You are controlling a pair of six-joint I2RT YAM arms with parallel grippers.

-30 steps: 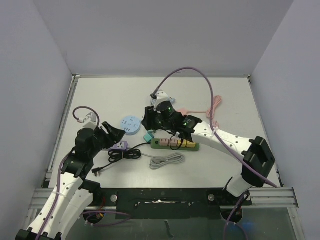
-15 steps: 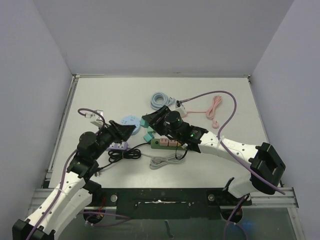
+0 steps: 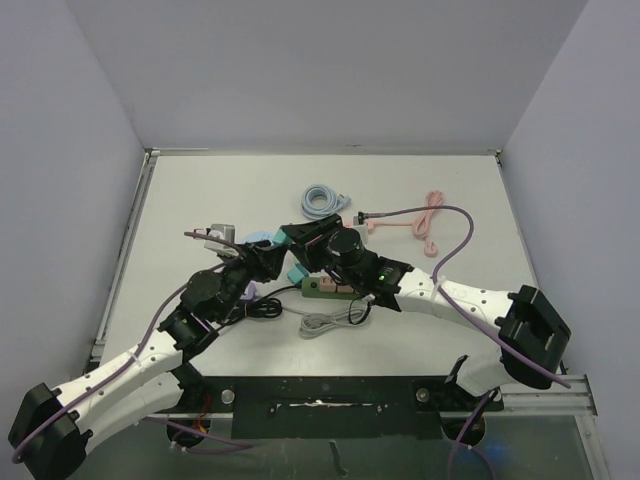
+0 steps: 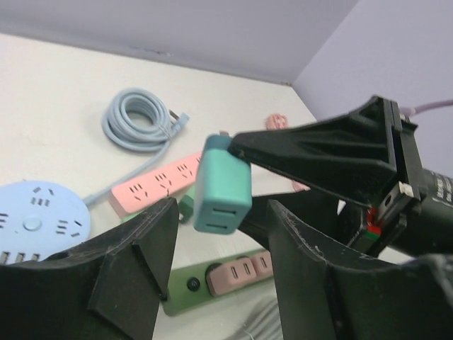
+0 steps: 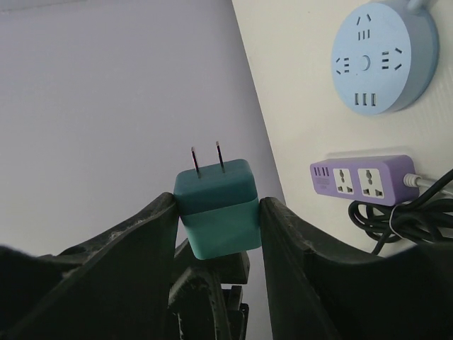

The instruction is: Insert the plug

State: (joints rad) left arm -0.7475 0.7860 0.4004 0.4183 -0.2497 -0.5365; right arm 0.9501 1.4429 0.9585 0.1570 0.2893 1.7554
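Teal plug (image 5: 216, 205), gripped by right hand (image 5: 217, 217)

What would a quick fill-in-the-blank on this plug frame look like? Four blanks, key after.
1. The claw clamping the teal plug belongs to the ___ arm.
2. The plug shows ___ metal prongs.
3. The round power strip is ___ in colour.
4. The left claw stands ___, its fingers either side of the plug without touching it.

Missing words: right; two; blue; open
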